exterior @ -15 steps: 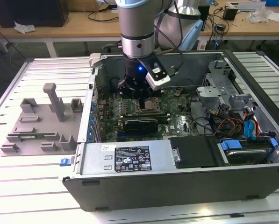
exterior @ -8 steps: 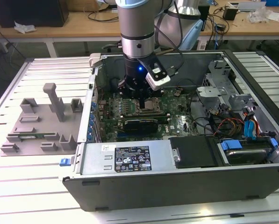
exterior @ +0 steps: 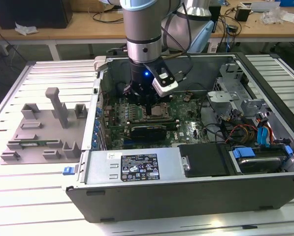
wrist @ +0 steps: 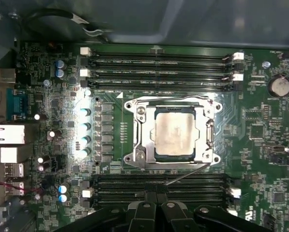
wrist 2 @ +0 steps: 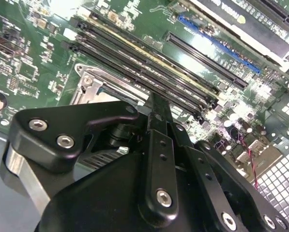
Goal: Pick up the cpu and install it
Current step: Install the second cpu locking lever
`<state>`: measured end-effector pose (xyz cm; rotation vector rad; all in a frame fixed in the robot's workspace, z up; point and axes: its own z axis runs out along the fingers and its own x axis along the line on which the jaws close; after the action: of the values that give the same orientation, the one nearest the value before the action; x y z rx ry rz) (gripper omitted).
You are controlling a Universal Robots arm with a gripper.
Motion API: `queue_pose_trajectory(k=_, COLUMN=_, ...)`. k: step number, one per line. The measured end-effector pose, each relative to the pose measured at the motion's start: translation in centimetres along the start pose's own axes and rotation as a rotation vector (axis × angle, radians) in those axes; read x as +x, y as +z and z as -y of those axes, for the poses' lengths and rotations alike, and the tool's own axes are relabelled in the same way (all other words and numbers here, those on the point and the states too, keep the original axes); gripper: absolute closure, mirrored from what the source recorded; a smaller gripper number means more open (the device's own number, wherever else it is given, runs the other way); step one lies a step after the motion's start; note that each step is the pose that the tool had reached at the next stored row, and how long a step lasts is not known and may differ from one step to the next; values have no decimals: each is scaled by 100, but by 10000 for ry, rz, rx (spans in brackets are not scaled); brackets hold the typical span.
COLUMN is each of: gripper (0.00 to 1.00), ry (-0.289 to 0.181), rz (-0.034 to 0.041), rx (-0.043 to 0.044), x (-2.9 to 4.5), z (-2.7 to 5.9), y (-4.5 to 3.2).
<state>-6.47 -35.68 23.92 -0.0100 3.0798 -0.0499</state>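
The cpu (wrist: 175, 133), a small square chip with a dull silver top, lies flat inside the metal frame of the motherboard socket (wrist: 134, 130) in the first wrist view. My gripper (wrist: 156, 197) hangs just above the board beside the socket, over the nearer memory slots, its black fingers (wrist: 144, 209) pressed together with nothing between them. In the exterior view the gripper (exterior: 147, 105) reaches down into the open computer case (exterior: 186, 196), right by the socket (exterior: 160, 111). The second wrist view looks along the shut fingers (wrist 2: 154, 111) toward the socket frame (wrist 2: 93, 84).
Long black memory slots (wrist: 159, 63) flank the socket on two sides. A grey fixture plate with blocks (exterior: 38, 132) lies to the exterior view's left of the case. The power supply (exterior: 132, 167), a drive cage (exterior: 235, 93) and coloured cables (exterior: 265, 132) crowd the case.
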Motion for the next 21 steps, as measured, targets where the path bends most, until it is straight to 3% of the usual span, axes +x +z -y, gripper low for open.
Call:
queue_pose_trajectory(k=6, gripper=89, ry=10, rz=2, rx=-167, x=98, z=4, y=81)
queue_pose_trajectory(k=10, gripper=89, ry=22, rz=-2, rx=-362, x=98, z=55, y=119)
queue_pose_trajectory(k=12, gripper=89, ry=31, rz=-23, rx=-500, x=87, z=83, y=131)
queue_pose_trajectory(k=16, gripper=89, ry=57, rz=-36, rx=-965, x=85, z=171, y=154)
queue_pose_trajectory(k=17, gripper=89, ry=68, rz=-37, rx=-1141, x=86, z=197, y=161)
queue_pose_trajectory(k=18, gripper=89, ry=83, rz=-37, rx=-1376, x=87, z=230, y=171)
queue_pose_trajectory(k=21, gripper=89, ry=101, rz=-35, rx=-1703, x=88, z=279, y=194)
